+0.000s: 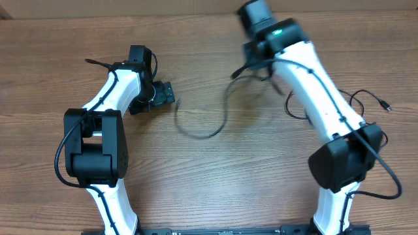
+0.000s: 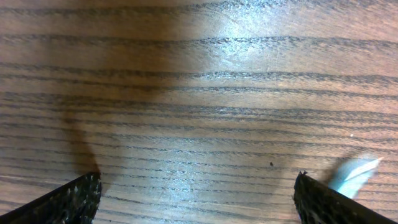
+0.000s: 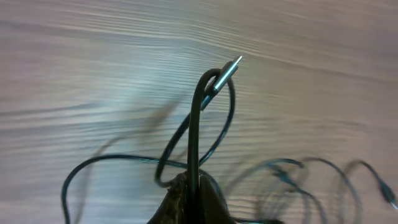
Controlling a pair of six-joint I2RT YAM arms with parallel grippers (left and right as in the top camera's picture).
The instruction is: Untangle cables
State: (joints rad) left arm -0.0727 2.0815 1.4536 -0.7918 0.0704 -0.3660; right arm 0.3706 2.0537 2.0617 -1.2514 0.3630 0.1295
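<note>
My right gripper (image 3: 194, 186) is shut on a thin black cable (image 3: 194, 130) and holds it above the table at the back. The cable stands up from the jaws and bends over to a silvery plug tip (image 3: 230, 68). In the overhead view that gripper (image 1: 256, 60) is near the top centre, and the cable (image 1: 219, 121) hangs down in a long loop onto the table. More black cables (image 1: 366, 101) lie in loose loops at the right, partly under the right arm. My left gripper (image 1: 164, 93) is open and empty over bare wood; its fingertips show in the left wrist view (image 2: 198, 196).
The wooden table (image 1: 209, 176) fills the view. A blurred plug end of the held cable shows beside my left gripper's right finger. The right arm (image 1: 320, 91) crosses over the loose cables at the right.
</note>
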